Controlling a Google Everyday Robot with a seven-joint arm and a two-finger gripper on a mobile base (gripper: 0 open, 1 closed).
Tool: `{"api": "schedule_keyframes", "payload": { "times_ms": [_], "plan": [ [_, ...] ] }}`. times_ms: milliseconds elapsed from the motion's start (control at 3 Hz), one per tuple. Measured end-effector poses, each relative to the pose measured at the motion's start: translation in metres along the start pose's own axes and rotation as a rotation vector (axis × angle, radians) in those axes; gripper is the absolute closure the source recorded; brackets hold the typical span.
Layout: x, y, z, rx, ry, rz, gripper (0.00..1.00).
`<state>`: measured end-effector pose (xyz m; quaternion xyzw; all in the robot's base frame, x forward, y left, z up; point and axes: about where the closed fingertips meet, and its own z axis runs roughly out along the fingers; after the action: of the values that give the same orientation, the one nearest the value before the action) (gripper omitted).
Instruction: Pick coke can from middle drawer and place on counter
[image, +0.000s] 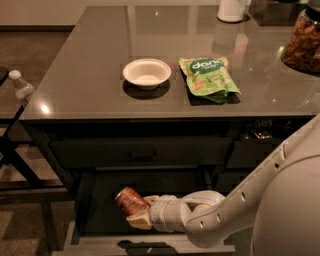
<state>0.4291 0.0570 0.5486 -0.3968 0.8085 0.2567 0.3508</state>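
Lift step in hand. The pale two-finger gripper (135, 210) is low inside the deep dark-grey middle drawer (100, 205), clamped around the small red coke can (130, 199), which is tilted.

Next, I reckon: draw it out and up past the shallow handled drawer front (140, 152), then onto the glossy dark-grey counter (85, 65).

A white bowl (146, 73) and a green snack pouch (207, 77) sit mid-counter, so set the can down apart from them.

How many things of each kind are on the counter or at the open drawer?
coke can: 1, gripped by the hand at the middle drawer
white bowl: 1
green bag: 1
nut jar: 1
white container: 1
Total: 5
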Motion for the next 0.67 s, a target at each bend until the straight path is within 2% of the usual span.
{"api": "schedule_keyframes", "payload": {
  "times_ms": [333,667],
  "plan": [
    [0.0,0.0,0.0,0.0,0.0,0.0,1.0],
    [-0.027,-0.002,-0.002,0.013,0.003,-0.03,1.0]
  ]
}}
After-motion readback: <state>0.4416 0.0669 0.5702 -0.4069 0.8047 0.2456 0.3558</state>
